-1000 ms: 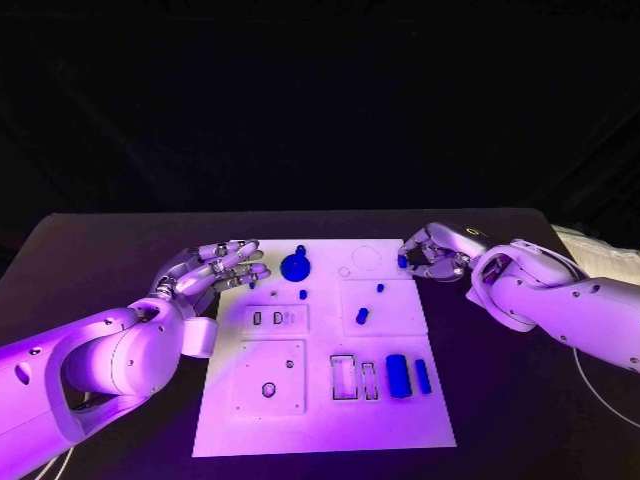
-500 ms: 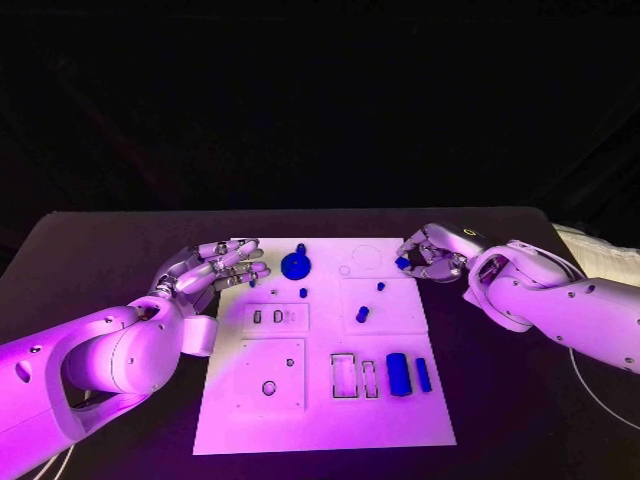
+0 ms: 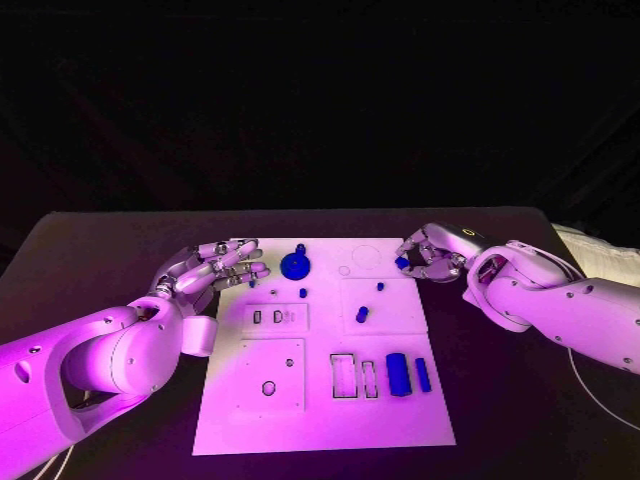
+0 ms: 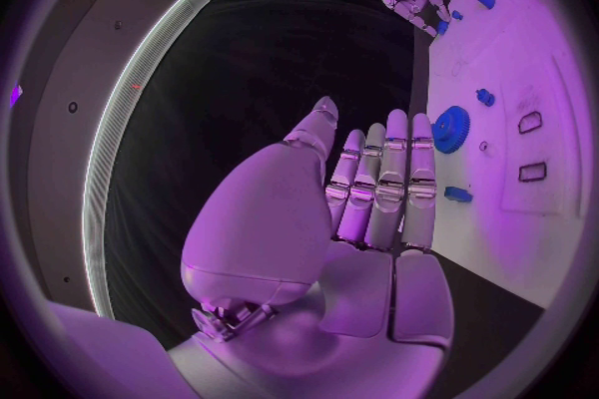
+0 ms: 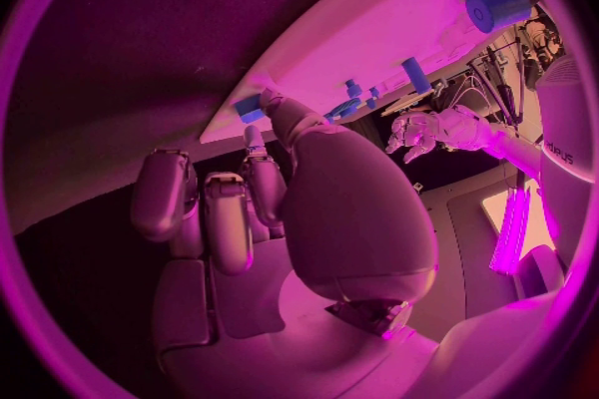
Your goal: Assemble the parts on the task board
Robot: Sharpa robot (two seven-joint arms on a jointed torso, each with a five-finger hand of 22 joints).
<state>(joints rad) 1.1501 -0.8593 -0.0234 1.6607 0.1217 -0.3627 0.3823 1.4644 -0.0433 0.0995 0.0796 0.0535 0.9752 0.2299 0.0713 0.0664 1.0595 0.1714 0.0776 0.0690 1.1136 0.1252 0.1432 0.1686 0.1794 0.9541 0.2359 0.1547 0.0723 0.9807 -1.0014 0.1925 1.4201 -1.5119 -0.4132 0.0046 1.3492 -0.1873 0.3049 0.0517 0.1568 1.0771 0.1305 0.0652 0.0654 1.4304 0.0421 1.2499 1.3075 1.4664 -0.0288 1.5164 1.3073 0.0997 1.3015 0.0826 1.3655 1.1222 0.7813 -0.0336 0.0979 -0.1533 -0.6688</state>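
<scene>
Right hand is seen at the far right corner of the task board, with its fingers curled in over the board's edge. A small blue part is visible at its fingertips — it seems to be pinched there, but whether it is truly grasped or only touched cannot be told. In the right wrist view this blue piece is seen just at the tips of the fingers, against the edge of the board.

Left hand is held over the board's far left edge, fingers stretched out and apart, and nothing is held in it.

On the board, a blue round part lies just beside the left fingertips. Nearer to the middle of the board a small blue peg is placed, and at the near right side two long blue blocks lie side by side next to two empty slots.
</scene>
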